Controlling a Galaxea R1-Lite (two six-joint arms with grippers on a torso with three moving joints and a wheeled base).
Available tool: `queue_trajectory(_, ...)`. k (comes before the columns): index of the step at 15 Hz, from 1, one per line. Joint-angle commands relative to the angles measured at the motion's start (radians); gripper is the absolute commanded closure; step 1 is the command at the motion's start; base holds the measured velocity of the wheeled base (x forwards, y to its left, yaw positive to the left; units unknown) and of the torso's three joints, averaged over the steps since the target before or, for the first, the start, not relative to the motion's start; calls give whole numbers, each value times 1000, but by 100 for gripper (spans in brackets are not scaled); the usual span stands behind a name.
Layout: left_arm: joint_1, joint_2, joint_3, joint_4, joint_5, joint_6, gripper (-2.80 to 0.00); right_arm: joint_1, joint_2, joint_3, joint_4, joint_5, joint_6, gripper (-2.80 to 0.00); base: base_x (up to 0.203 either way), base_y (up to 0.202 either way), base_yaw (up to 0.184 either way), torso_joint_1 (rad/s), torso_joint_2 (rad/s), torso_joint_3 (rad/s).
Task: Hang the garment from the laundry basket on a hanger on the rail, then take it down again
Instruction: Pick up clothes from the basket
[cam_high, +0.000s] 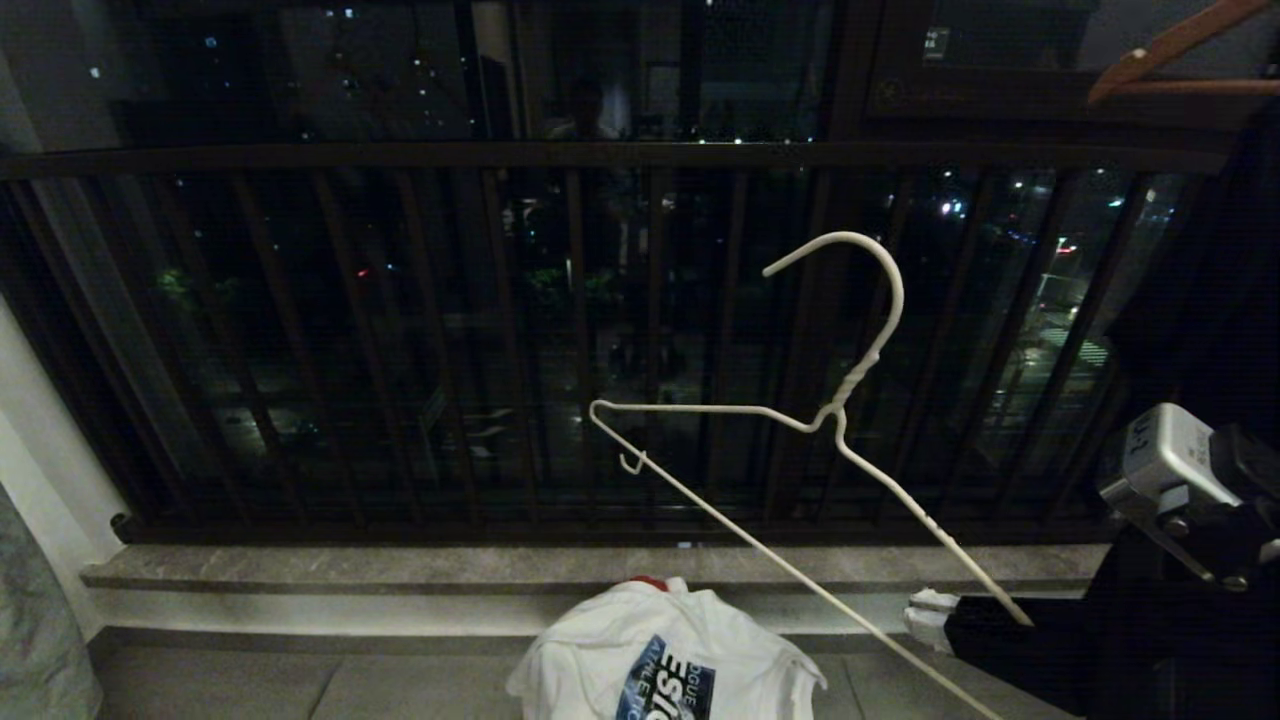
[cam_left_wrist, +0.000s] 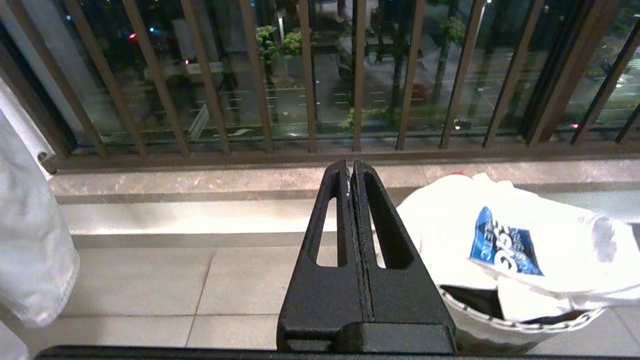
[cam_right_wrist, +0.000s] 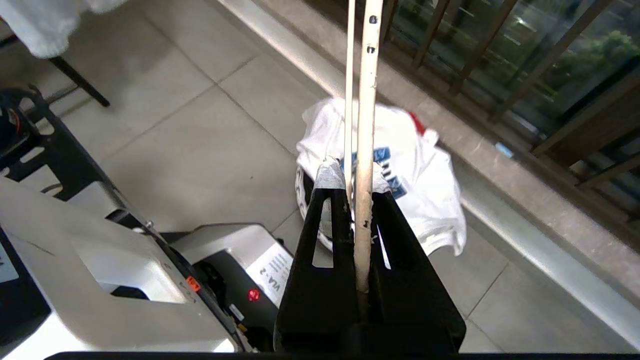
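One "ATHLETIC"-printed garment (cam_high: 665, 650) atop basket (cam_left_wrist: 505, 330)

One white wire hanger (cam_high: 835, 415), its arm pinched btwn the jaws of the right gripper (cam_right_wrist: 354, 177). One brown wooden hanger (cam_high: 1165, 50), only partly in view, high above those jaws. One white T-shirt (cam_high: 665, 650) w/ one blue chest print, below and beyond the jaws. One woven basket (cam_left_wrist: 505, 327) under it, rim and part of side showing. Two grippers: right one as said, left gripper (cam_left_wrist: 351, 167) w/ jaws pressed together on nothing. One pale cloth (cam_left_wrist: 30, 240) hanging off to the side of the left jaws. One balcony railing (cam_high: 400, 330), many upright bars, no exact count possible. One stone ledge (cam_high: 400, 565) at its foot.
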Motion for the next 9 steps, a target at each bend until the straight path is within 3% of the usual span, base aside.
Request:
queue_trajectory(1,0,1,0,0,0,0,0,1,12,9,0,0,-16,0,0,0,0,-172,486,295)
queue_trajectory(9,0,1,0,0,0,0,0,1,1,6,-3,2,-20,0,0,0,0,-150,472,319)
